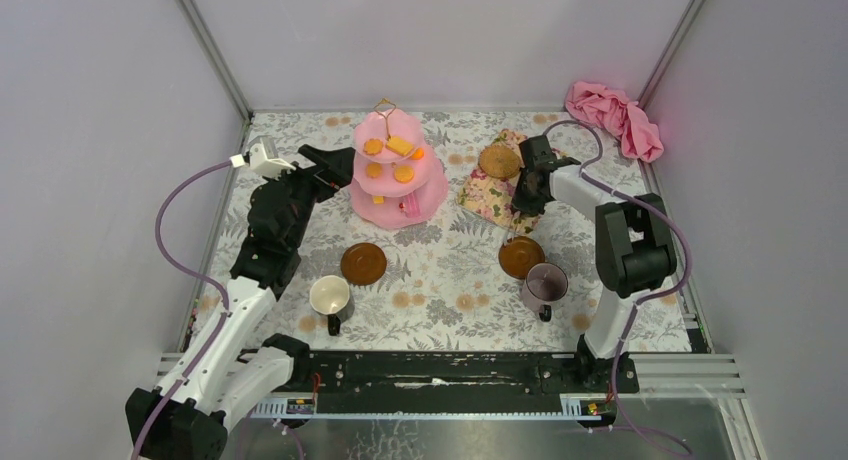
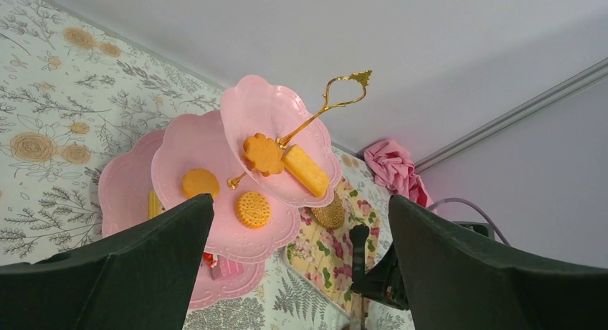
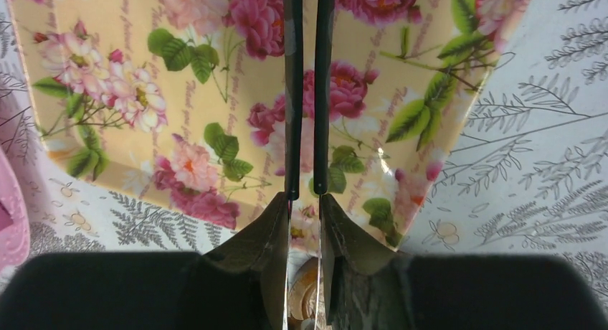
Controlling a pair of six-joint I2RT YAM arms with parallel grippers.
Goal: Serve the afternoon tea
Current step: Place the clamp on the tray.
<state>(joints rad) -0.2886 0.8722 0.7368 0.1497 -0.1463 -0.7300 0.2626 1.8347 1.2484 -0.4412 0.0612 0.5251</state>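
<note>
My left jaws gape empty by the cake stand [image 2: 179,143]; my right jaws pinch the tongs [image 3: 292,93] over a tray [image 3: 143,93] whose script is unreadable.

The cake stand [image 2: 193,140] is smooth and glossy with a shiny gold metal handle [image 2: 361,77], the floral tray [image 3: 444,86] gleams, the tongs [image 3: 292,93] look matt black.

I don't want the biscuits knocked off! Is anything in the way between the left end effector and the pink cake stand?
Nothing visible is in the way. The left end effector is open and points straight at the pink cake stand, with no other thing between them.
</note>
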